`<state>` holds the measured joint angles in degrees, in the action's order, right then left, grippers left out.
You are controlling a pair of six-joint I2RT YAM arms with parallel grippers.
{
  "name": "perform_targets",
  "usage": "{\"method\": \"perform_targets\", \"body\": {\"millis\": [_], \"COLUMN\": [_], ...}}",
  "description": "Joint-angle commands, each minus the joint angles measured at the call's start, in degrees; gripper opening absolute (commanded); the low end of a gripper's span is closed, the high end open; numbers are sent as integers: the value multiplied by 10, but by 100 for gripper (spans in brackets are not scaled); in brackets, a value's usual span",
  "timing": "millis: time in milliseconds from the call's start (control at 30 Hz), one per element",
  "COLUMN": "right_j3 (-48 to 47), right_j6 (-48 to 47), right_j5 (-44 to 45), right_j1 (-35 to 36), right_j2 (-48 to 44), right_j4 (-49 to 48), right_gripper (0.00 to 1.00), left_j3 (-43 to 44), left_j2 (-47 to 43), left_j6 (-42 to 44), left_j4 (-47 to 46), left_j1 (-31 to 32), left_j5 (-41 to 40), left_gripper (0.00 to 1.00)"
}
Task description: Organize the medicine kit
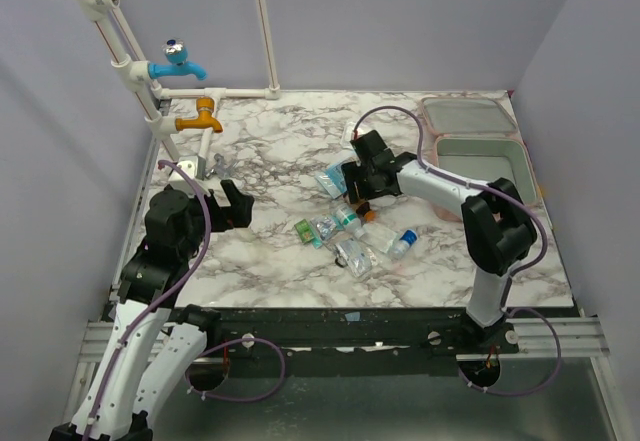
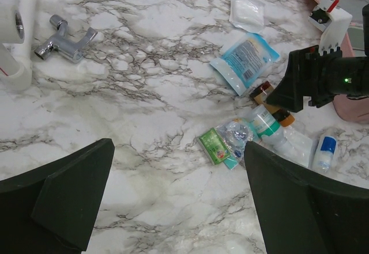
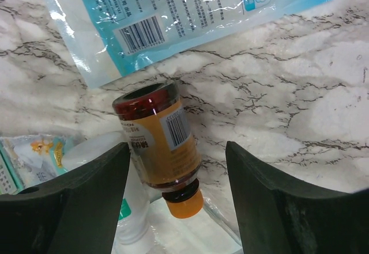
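The pale pink medicine kit lies open at the back right, its lid flat behind it. My right gripper is open and straddles an amber bottle with an orange cap that lies on its side, not gripped. Around it lie a blue packet, a white bottle with a green band, a green packet and a small blue-capped bottle. My left gripper is open and empty, above bare marble left of the pile.
A white pipe frame with a blue tap and an orange tap stands at the back left. A chrome fitting lies near it. A white sealed packet lies behind the blue packet. Walls close in the table.
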<state>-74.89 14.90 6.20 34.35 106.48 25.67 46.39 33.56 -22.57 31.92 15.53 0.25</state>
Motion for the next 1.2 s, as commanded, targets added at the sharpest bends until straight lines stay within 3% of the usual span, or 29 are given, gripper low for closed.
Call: {"method": "perform_targets", "body": {"millis": [0, 233, 433, 733, 867, 1167], "right_j3": [-29, -56, -66, -61, -65, -70], "right_j6": [-21, -43, -37, -23, -16, -27], "right_j5": [23, 40, 45, 46, 57, 172], "right_j1": [8, 34, 36, 36, 36, 21], "right_j2": [25, 53, 72, 64, 29, -35], "right_j4": [24, 40, 56, 59, 62, 71], "right_gripper": [69, 65, 53, 23, 19, 17], "left_j3": [12, 11, 11, 12, 11, 9], "left_j2": [-8, -11, -11, -9, -4, 12], "left_j6": [1, 2, 2, 2, 2, 1], "left_j4": [3, 5, 5, 5, 5, 2], "left_j1": [8, 16, 19, 21, 25, 46], "left_j5": [-23, -28, -36, -36, -37, -31], "left_gripper": [99, 99, 99, 99, 99, 98]}}
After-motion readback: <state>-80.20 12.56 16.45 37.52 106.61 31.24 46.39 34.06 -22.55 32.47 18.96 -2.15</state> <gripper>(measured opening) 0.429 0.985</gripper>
